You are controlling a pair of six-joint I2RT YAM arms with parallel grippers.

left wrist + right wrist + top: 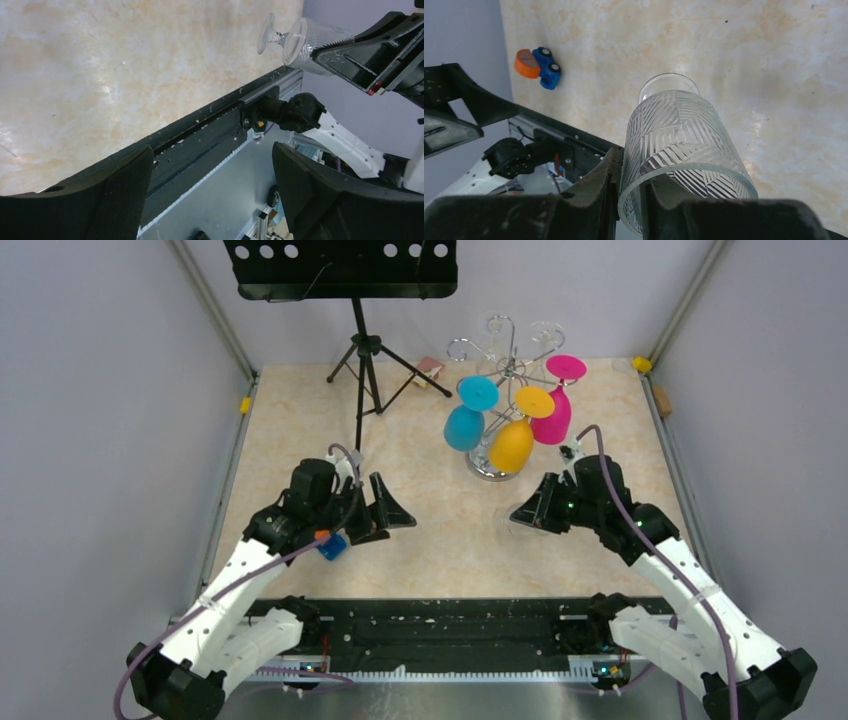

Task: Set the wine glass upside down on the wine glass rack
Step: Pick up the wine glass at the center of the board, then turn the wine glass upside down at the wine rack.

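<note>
Right fingers [599, 182] clamped on rim of clear wine glass [679, 140] (one inside bowl, one outside), glass tipped sideways above tabletop [440, 530], well apart from wine glass rack [482, 471]. Left fingers [115, 195] apart, empty.

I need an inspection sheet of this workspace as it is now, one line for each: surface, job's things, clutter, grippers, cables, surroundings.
Surface: beige marbled table, no spill seen.
Job's things: clear glass, held sideways; rack upright toward the back, just right of centre, carrying a blue glass, a yellow glass and a pink glass, all upside down.
Clutter: toy car beside the left arm; small block by the music stand.
Grippers: left gripper open, empty; right gripper pinches the clear glass's rim, one of its fingers inside, one outside.
Cables: purple cable along each arm; the right one arches near the rack.
Surroundings: grey walls; black music stand at the back.
</note>
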